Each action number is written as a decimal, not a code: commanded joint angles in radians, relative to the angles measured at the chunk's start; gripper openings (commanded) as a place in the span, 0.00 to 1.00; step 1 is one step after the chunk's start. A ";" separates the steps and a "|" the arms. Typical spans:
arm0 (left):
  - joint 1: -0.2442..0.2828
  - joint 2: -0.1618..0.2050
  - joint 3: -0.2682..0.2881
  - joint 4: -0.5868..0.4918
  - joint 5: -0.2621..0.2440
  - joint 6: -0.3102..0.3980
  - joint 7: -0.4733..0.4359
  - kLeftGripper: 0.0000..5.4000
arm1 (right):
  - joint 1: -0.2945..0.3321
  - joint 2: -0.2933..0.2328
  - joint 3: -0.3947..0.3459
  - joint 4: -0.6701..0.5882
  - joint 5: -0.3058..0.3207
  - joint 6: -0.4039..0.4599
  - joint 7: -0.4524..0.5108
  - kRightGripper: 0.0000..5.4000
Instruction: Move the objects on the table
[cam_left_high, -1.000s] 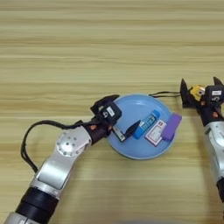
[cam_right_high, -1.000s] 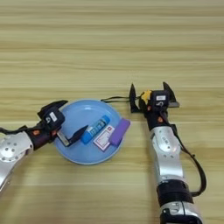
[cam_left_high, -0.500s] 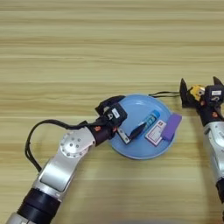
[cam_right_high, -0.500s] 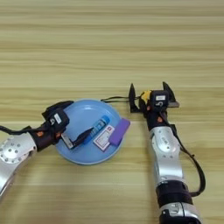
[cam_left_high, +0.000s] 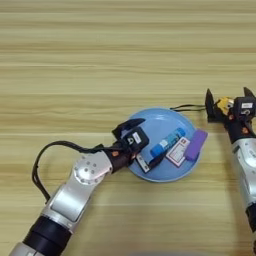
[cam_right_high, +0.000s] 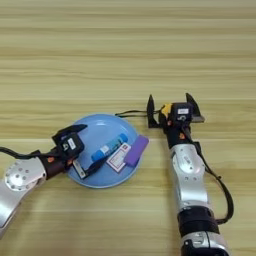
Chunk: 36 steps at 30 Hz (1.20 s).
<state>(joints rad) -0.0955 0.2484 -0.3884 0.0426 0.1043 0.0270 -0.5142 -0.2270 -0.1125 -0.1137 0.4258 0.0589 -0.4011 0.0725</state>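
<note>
The round light-blue plate serves as the landmark on the light wooden plank table. The left gripper sits over the plate's left rim with its two black fingers spread wide, one up near the rim's upper left, the other low and reaching inward. Just to the right of that lower finger lies the blue tube with the white label. Its long axis runs on a diagonal from lower left to upper right, with the lower end nearly touching the fingertip. The left arm is plainly the nearer one, and I judge the tube is what it is going for.

Inside the plate, right of the tube, rests the white-and-red card, and the purple rectangular block leans across the plate's right rim.

Beyond the plate's right edge, on the table, the right gripper stands with fingers apart on either side of the round yellow tape measure. The black cord trails back toward the plate's upper rim.
</note>
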 joint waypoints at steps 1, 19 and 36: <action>-0.011 0.007 -0.003 0.014 0.016 -0.009 -0.004 1.00 | 0.007 0.006 0.006 -0.021 -0.004 0.020 -0.003 1.00; -0.068 -0.005 -0.021 0.159 0.065 -0.063 0.019 1.00 | 0.012 0.011 0.009 -0.039 -0.004 0.030 -0.008 1.00; -0.113 -0.031 -0.001 0.322 0.069 -0.125 0.042 1.00 | 0.015 0.010 0.006 -0.046 -0.003 0.036 -0.007 1.00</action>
<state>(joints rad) -0.2260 0.2022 -0.3872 0.3215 0.1493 -0.1272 -0.4728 -0.2176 -0.1049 -0.1073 0.3887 0.0586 -0.3800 0.0709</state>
